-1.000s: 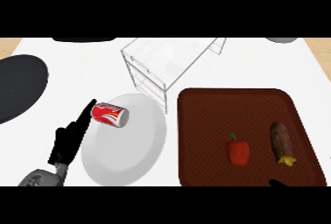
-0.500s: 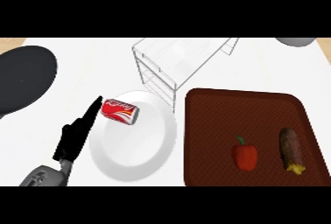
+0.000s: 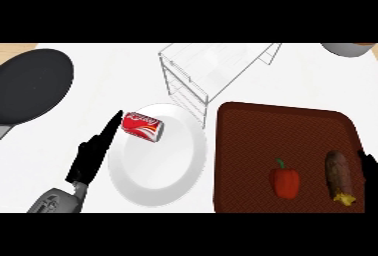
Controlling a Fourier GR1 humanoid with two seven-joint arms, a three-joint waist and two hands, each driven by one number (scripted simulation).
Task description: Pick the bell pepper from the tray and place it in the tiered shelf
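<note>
Red bell pepper (image 3: 286,181) on woven-textured brown tray (image 3: 280,125); wire tiered shelf (image 3: 210,70) behind. Left robot hand (image 3: 90,157) straight-fingered, empty; right robot hand (image 3: 367,162) sliver at edge, state unclear.

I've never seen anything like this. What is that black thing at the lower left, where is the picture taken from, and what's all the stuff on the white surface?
You are looking down from the robot's head at a white counter. The black shape is its left hand, open with straight fingers, holding nothing. A sliver of its right hand shows at the right edge. On the white plate lies a red soda can. The brown tray holds a red bell pepper and a dark eggplant. Behind them stands a wire tiered shelf, where the pepper should go. A dark pan sits far left.
</note>
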